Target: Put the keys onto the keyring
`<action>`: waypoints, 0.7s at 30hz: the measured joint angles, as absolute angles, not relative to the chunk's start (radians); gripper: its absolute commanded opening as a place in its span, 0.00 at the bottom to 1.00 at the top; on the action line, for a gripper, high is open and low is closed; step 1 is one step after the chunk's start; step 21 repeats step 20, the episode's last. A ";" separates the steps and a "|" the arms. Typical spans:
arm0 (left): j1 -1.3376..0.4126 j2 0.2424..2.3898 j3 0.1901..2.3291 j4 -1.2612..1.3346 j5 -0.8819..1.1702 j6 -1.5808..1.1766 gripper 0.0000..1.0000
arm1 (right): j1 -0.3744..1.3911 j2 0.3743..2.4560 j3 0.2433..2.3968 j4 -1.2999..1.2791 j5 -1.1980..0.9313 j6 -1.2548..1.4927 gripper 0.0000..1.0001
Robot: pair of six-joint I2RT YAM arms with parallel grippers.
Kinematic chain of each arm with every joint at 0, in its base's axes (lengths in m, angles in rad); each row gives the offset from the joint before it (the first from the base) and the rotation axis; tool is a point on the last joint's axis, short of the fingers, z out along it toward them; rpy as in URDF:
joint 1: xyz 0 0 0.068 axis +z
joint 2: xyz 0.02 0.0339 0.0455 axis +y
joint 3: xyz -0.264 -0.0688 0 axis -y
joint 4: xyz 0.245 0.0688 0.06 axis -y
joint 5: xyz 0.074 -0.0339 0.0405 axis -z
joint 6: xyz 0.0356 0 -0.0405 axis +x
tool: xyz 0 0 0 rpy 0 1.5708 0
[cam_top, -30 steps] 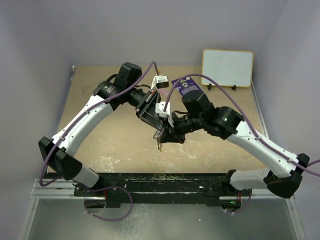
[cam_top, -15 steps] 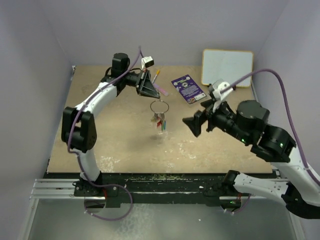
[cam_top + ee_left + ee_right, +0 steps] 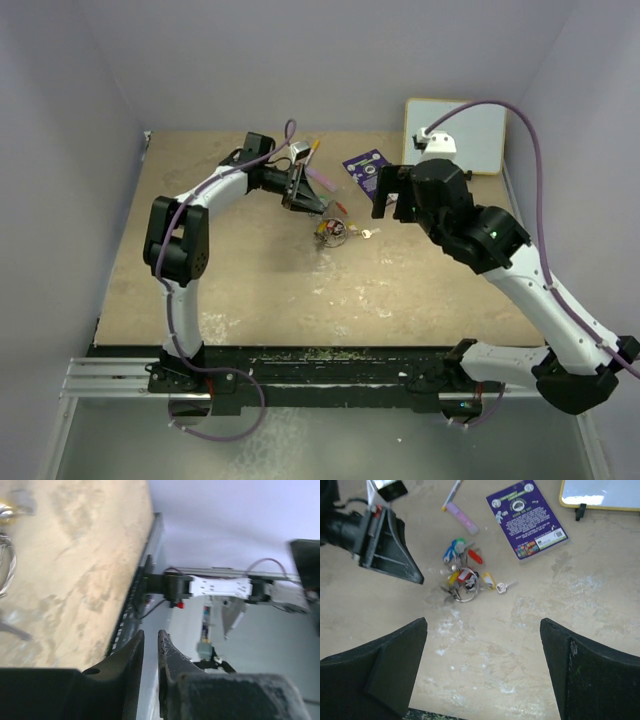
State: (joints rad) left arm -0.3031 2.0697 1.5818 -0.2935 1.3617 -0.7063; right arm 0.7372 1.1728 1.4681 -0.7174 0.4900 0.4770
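Keys (image 3: 462, 577) are on the table (image 3: 555, 610) just ahead of my right gripper (image 3: 483, 625). Card (image 3: 527, 520) is further ahead-right, and my left gripper (image 3: 395, 555) is ahead-left, beside the keys.

The keyring (image 3: 11, 570) is blurred and cut by the edge.

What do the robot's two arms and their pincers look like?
The left arm and right arm both have white shell segments joined by chunky black joints. A thin purple cable loops loosely along each. The left gripper and right gripper are matte black, each with two wedge-shaped fingers. A small white camera box sits at the wrist.
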 measured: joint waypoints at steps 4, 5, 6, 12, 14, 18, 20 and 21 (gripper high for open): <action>-0.301 2.069 1.624 -0.566 1.222 -0.467 0.21 | 0.737 1.174 1.532 -0.729 0.519 0.523 1.00; -0.300 2.066 1.625 -0.617 1.188 -0.421 0.21 | 0.737 1.183 1.547 -0.732 0.531 0.535 1.00; -0.299 2.064 1.625 -0.657 1.155 -0.387 0.23 | 0.737 1.193 1.557 -0.736 0.539 0.545 1.00; -0.292 1.969 1.612 -0.787 0.878 -0.242 0.40 | 0.737 1.278 1.590 -0.784 0.625 0.604 1.00; -0.287 1.900 1.612 -0.802 0.774 -0.212 0.42 | 0.737 1.301 1.590 -0.797 0.641 0.620 1.00; -0.273 1.798 1.636 -0.826 0.584 -0.159 0.68 | 0.737 1.338 1.590 -0.800 0.644 0.640 0.99; -0.266 1.777 1.666 -0.833 0.471 -0.136 0.98 | 0.737 1.348 1.590 -0.794 0.646 0.645 1.00; -0.266 1.777 1.666 -0.833 0.471 -0.136 0.98 | 0.737 1.348 1.590 -0.794 0.646 0.645 1.00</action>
